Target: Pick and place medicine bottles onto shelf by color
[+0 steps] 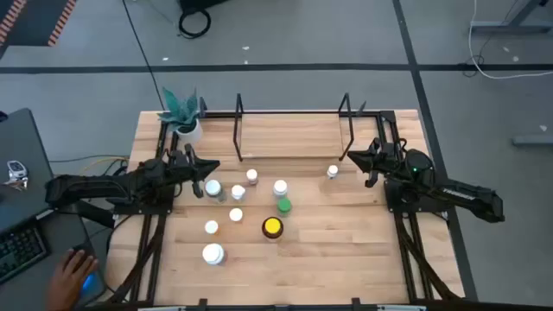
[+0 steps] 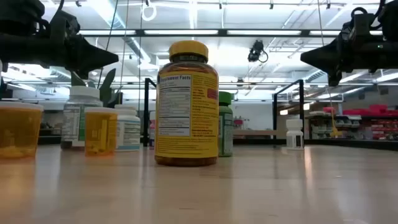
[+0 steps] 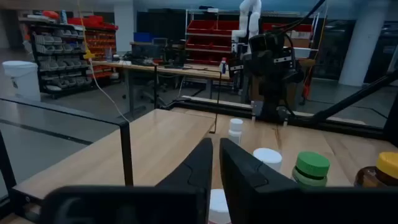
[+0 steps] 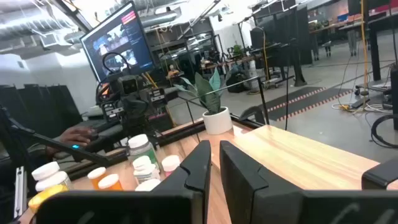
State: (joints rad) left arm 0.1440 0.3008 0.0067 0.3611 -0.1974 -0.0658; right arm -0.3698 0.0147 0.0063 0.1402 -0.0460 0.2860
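So, start of job imo: nothing picked yet, shelf (image 1: 289, 138) bare.

Near to far, all rel. to shelf:
- yellow-capped bottle (image 1: 272, 227) far in front, white-capped ones (image 1: 212, 253) near it, to left
- green bottle (image 1: 283, 206) plus more white caps (image 1: 280, 187) closer in
- lone small white bottle (image 1: 333, 171) just in front of shelf's right end
- left gripper (image 1: 206, 164) by shelf's left front corner, fingers pinched together, empty
- right gripper (image 1: 352, 156) by right end, also closed, empty

Next, prob: one gripper needs to open, drop over a cap, e.g. right on lone bottle.
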